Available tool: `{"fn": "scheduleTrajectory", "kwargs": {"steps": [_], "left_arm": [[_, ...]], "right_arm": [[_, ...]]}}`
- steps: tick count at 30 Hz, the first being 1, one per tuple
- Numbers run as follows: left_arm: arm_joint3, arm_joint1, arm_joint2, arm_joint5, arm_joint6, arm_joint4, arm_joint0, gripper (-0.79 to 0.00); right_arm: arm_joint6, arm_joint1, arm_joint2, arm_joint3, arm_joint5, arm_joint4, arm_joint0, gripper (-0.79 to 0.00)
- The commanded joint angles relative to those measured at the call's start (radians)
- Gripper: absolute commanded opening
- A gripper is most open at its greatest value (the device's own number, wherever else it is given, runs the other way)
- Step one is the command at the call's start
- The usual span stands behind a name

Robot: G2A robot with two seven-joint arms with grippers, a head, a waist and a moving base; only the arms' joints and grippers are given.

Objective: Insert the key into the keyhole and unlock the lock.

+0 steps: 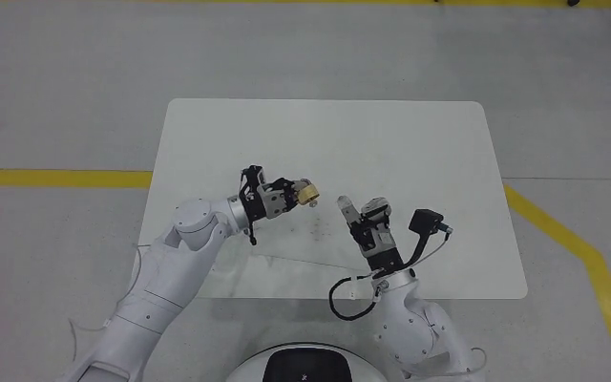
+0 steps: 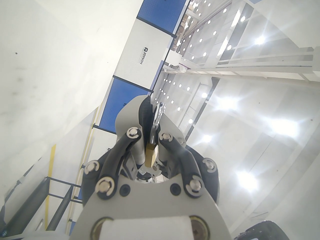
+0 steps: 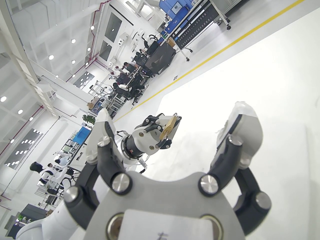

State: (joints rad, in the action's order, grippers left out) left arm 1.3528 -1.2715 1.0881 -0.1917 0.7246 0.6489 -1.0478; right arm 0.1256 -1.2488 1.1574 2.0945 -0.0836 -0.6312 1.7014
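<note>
A brass padlock (image 1: 308,193) is held above the white table (image 1: 401,143), with my left gripper (image 1: 298,192) shut on it. In the left wrist view the brass body (image 2: 151,154) sits between the fingers, and a silver metal piece (image 2: 158,114) sticks out past the tips; I cannot tell whether it is the shackle or a key. My right gripper (image 1: 360,204) stands open and empty a short way to the right, apart from the lock. In the right wrist view the wide open right gripper (image 3: 173,112) faces the padlock (image 3: 168,127) in the left gripper (image 3: 172,126).
The table (image 3: 225,76) has rounded corners, and its bare top lies under both arms. A black camera block with a cable (image 1: 427,222) juts from the right wrist. A yellow floor line (image 1: 67,178) runs past the table's left side.
</note>
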Motion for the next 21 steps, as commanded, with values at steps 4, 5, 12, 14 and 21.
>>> {"fn": "scheduleTrajectory", "kwargs": {"steps": [4, 5, 12, 14, 21], "left_arm": [[0.025, 0.001, 0.01, 0.031, -0.03, -0.011, -0.019, -0.785], [0.029, 0.001, 0.012, 0.038, -0.035, -0.011, -0.022, -0.785], [0.05, 0.0, 0.03, 0.089, -0.057, 0.012, -0.046, -0.785], [0.055, 0.0, 0.033, 0.093, -0.058, 0.013, -0.05, -0.785], [0.059, 0.0, 0.036, 0.095, -0.054, 0.013, -0.056, -0.785]], "right_arm": [[-0.147, -0.009, 0.019, 0.028, -0.05, 0.291, -0.038, -0.576], [-0.176, -0.01, 0.029, 0.033, -0.081, 0.329, -0.046, -0.616], [-0.292, -0.017, 0.008, 0.022, -0.255, 0.37, -0.118, -0.536], [-0.302, -0.02, -0.001, 0.015, -0.255, 0.397, -0.131, -0.566], [-0.325, -0.029, -0.026, -0.013, -0.25, 0.461, -0.167, -0.646]]}}
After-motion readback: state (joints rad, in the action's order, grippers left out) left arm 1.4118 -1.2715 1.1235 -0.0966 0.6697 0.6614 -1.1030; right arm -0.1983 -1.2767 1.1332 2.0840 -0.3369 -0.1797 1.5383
